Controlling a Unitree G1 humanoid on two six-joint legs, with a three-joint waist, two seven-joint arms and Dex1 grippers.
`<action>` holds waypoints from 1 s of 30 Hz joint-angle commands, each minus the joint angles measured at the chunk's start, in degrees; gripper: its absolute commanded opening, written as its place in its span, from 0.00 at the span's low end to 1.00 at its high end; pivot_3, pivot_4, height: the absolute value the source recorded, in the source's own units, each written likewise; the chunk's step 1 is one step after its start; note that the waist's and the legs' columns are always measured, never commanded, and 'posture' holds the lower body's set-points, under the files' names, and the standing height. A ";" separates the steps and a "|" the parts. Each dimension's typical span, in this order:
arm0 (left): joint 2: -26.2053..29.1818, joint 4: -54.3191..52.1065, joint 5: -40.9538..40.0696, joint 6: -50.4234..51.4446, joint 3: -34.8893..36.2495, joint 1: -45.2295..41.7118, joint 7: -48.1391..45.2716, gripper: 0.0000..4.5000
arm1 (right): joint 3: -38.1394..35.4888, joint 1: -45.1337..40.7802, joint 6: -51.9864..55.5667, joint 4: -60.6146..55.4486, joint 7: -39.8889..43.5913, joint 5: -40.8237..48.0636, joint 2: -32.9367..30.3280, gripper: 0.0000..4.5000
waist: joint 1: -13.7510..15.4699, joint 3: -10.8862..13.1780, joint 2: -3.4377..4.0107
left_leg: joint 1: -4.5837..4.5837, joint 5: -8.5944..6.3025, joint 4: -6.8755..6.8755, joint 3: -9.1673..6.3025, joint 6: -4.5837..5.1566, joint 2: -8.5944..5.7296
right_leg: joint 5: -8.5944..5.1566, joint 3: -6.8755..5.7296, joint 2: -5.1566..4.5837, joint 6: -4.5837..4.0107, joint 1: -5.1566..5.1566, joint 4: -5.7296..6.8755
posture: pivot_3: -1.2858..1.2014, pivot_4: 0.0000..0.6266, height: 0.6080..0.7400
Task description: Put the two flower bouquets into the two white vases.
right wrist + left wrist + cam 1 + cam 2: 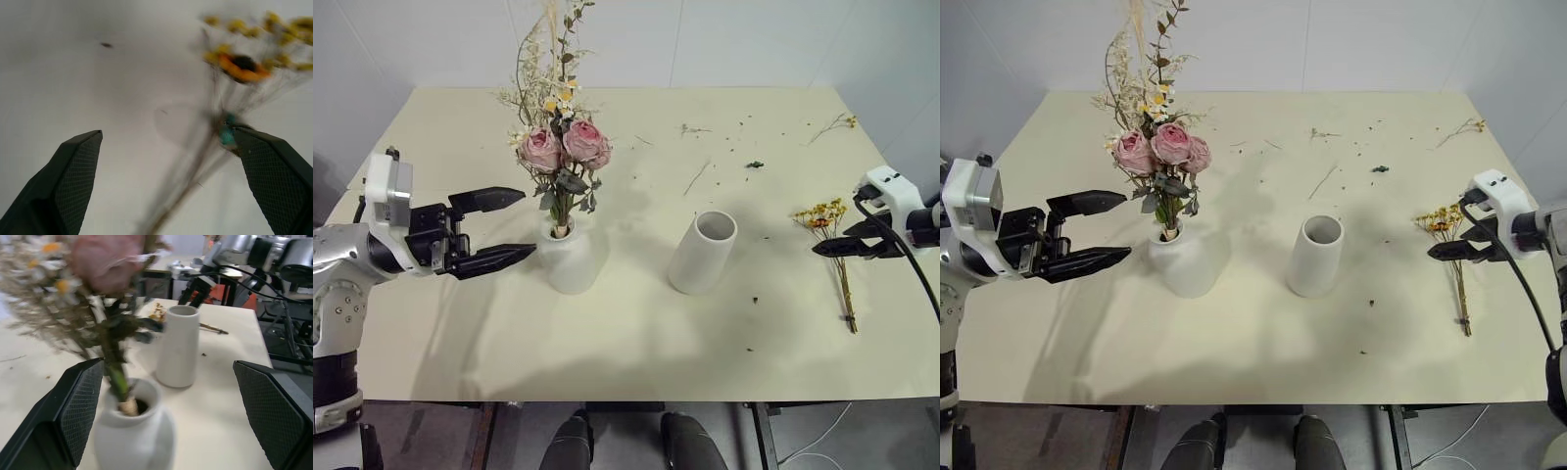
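Right fingers (78,181) spread wide over yellow bouquet (230,122) stems, left fingers (494,230) open beside rose vase (573,259).

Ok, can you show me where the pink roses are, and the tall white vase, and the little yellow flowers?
pink roses (564,145), left eye view, on the blooms.
tall white vase (703,255), left eye view, on its side wall.
little yellow flowers (820,214), left eye view, on the flower heads.

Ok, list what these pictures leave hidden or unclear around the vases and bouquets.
- Rose bouquet: stem ends hidden inside the squat vase; grass tips cut off by the head views' top edge.
- Yellow bouquet: blurred in the right wrist view; the right pincer covers part of its stems.
- Cylinder vase: its inside bottom is out of sight.
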 commanded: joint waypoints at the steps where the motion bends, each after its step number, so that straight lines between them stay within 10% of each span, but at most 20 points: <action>1: -0.11 -4.05 -2.30 0.60 3.23 1.93 1.83 0.99 | 0.37 -1.73 -2.42 4.15 1.74 -3.08 -0.27 1.00 | 0.01 0.00 0.00 | 0.00 0.00 0.05 0.00 0.00 0.00 | 0.01 0.00 0.00 0.01 0.01 0.03 | 0.52 0.24 1.00; 13: 0.20 -5.68 -3.49 0.63 4.11 3.78 3.24 0.99 | -0.54 -0.65 -2.92 12.96 2.17 -6.56 5.19 1.00 | -0.42 -0.04 -0.06 | 0.09 0.02 0.32 0.00 -0.03 -0.02 | 0.03 0.08 0.02 0.03 0.07 0.39 | 0.52 0.24 1.00; 27: 1.54 -4.32 -3.10 0.53 3.46 2.11 2.14 1.00 | -5.39 -2.61 -4.21 20.02 1.83 -6.80 6.63 0.07 | -1.09 -0.09 -0.15 | 0.15 0.01 0.33 0.00 -0.02 0.00 | 0.03 0.08 0.05 0.03 0.14 0.41 | 0.52 0.24 1.00; 30: 1.20 -2.68 -2.19 -0.23 2.15 0.39 1.36 1.00 | -8.55 -3.57 -5.09 19.44 1.82 -4.64 5.88 0.03 | -1.10 -0.09 -0.15 | 0.16 0.02 0.35 0.00 -0.02 -0.01 | 0.03 0.09 0.04 0.04 0.14 0.44 | 0.52 0.24 1.00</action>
